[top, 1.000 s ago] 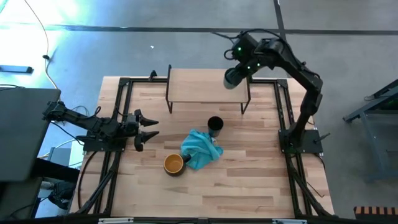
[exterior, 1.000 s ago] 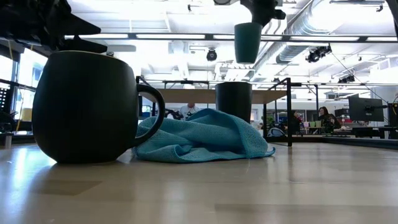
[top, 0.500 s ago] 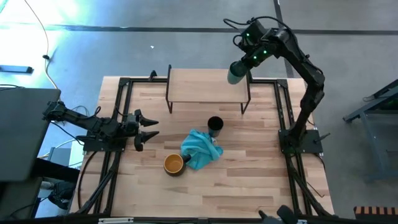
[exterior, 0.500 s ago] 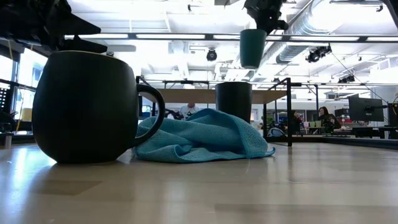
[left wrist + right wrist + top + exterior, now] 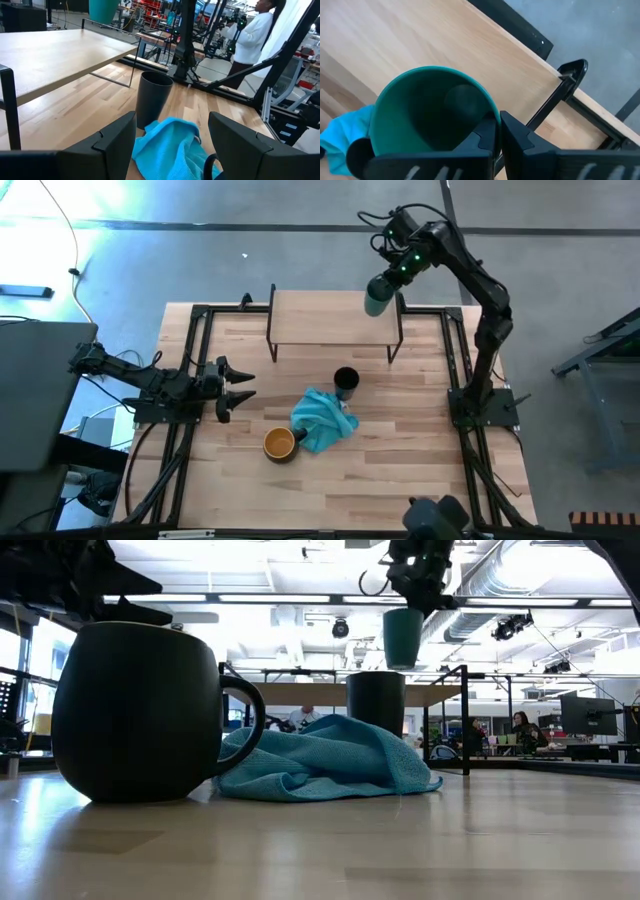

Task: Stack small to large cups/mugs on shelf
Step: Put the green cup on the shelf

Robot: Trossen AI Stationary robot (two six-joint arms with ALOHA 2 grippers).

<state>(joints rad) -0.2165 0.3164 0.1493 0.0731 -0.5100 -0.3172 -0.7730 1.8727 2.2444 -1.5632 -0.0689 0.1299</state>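
Trouble, if it comes, would start at the low light-wood shelf on thin black legs (image 5: pixel 330 317): the right gripper (image 5: pixel 496 134), pinched on the rim of the small green cup (image 5: pixel 377 296), holds it high over the shelf's right end near the edge, so I'd guess a release from there could tip it onto the wooden table (image 5: pixel 400 470). The tall black cup (image 5: pixel 346 383) stands by the crumpled teal cloth (image 5: pixel 322 420) and the round dark mug with the yellow-orange inside (image 5: pixel 279 444). Only the right wrist view shows that rim pinch; the left wrist view shows the left gripper (image 5: pixel 171 132), parked at the table's left, partly open and empty.
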